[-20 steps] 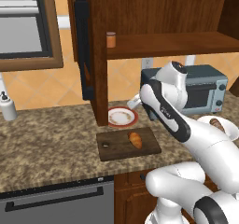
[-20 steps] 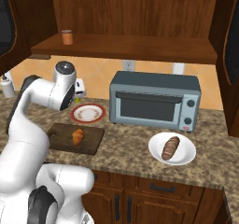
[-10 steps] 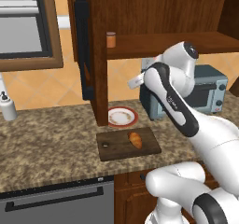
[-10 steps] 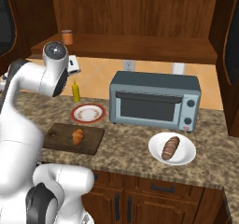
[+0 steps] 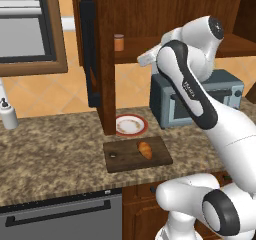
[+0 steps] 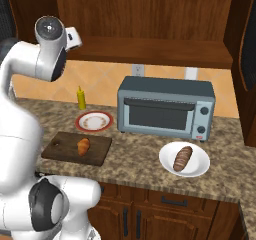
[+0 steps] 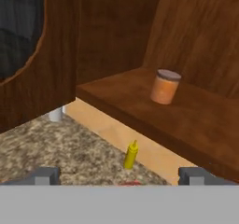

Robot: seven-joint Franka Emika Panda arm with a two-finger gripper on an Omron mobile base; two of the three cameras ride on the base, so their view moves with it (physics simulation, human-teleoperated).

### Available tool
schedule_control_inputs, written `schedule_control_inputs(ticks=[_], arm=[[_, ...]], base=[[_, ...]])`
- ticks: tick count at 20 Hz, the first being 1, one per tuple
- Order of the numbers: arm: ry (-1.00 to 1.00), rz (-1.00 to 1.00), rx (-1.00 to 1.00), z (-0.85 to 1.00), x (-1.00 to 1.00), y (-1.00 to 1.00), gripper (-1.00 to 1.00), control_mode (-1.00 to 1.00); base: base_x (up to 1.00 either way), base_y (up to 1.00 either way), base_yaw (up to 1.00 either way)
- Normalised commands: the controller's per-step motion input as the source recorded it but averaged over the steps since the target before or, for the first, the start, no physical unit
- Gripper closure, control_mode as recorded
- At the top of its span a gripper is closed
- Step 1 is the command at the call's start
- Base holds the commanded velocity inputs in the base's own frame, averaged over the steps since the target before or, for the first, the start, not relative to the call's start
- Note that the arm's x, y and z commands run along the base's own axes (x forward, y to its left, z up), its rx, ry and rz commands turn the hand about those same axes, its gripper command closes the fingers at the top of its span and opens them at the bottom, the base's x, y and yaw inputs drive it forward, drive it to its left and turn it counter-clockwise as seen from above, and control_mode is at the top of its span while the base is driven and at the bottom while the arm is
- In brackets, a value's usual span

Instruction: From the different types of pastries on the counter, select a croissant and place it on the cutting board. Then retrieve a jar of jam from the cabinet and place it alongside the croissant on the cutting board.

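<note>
Croissant [image 5: 145, 149] first: you can see it lying on the cutting board [image 5: 120, 161], a little toward the end away from the small hole, so the first half of the job looks done. What has changed over the last second is the arm. It was bent low over the board with its hand near the red-rimmed plate [image 5: 131, 126]; now it has swung up and the hand sits at shelf height in front of the cabinet [image 5: 145, 9], pointing inward. That tells you the work has moved on to the jar of jam [image 7: 165, 86]. In the hand view the jar stands upright on the shelf [image 7: 196, 120], alone and well back from the front edge, up and a bit right of centre between the two fingertips. The gripper [image 7: 120, 176] is spread wide with nothing between its tips, and it has been that way through the rise, so it is ready to close but well short of the jar. From the left base view you see the same jar [image 5: 118, 42] near the left inner wall of the cabinet, with the hand off to its right. You would judge the next move as a reach deeper along the shelf, lined up so the jar sits between the tips. Below, the yellow bottle [image 7: 131, 155] stands on the counter [image 7: 56, 148] against the wall, clear of the path. The darker pastry [image 6: 182, 158] rests on its white plate [image 6: 196, 168] by the toaster oven [image 6: 165, 109], untouched.
</note>
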Motion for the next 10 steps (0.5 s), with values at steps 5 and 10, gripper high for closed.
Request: schedule_control_inputs(ticks=[5,10], arm=[[-0.12,0.02,0.0,0.37,0.44,0.0,-1.0,-1.0],[0.08,-0.08,0.01,0.19,0.65,0.09,-1.0,-1.0]], base=[[0.0,0.0,0.0],[0.0,0.0,0.0]])
